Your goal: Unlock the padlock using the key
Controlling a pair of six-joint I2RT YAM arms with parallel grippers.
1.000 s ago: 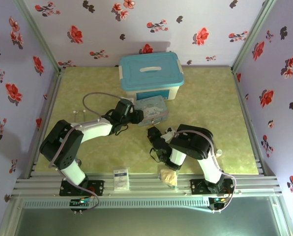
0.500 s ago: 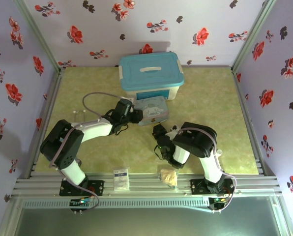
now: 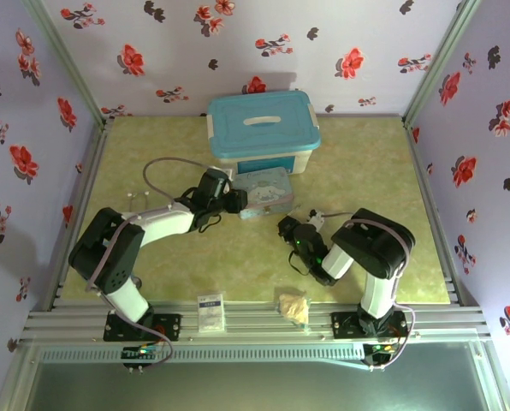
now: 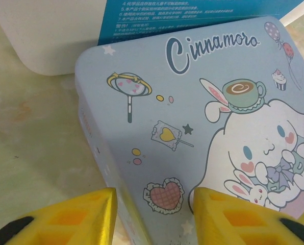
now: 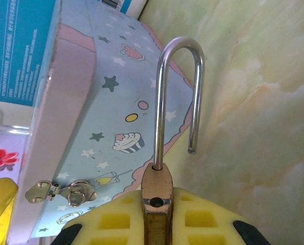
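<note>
**Padlock held in the right gripper beside the cartoon tin.** The brass padlock [image 5: 157, 186] is seen clamped by its body between the yellow fingers [image 5: 116, 219] of the right gripper [image 5: 157, 217], which is closed tightly on it. The silver shackle [image 5: 179, 45] is pointed straight out beyond the fingertips. One leg is seated in the body, while the other ends in mid-air, clear of the lock. A small round hole can be made out on the end of the body facing the camera. The lock is held just beside the long side of the blue cartoon tin [image 5: 106, 102], apart from it. The tin's small metal latch [image 5: 65, 193] is visible at lower left, and the green table [image 5: 254, 102] on the right.

In the left wrist view, the left gripper [image 4: 152, 219] is shown with its jaws partly apart, set astride a corner of the tin's lid. Whether the fingers are pressed against the tin cannot be told.

From above, the tin is seen lying on the table in front of a white storage box [image 3: 263, 128] with a teal lid. A white card [image 3: 210, 312] and a beige wad [image 3: 293, 306] are seen at the table's near edge.
</note>
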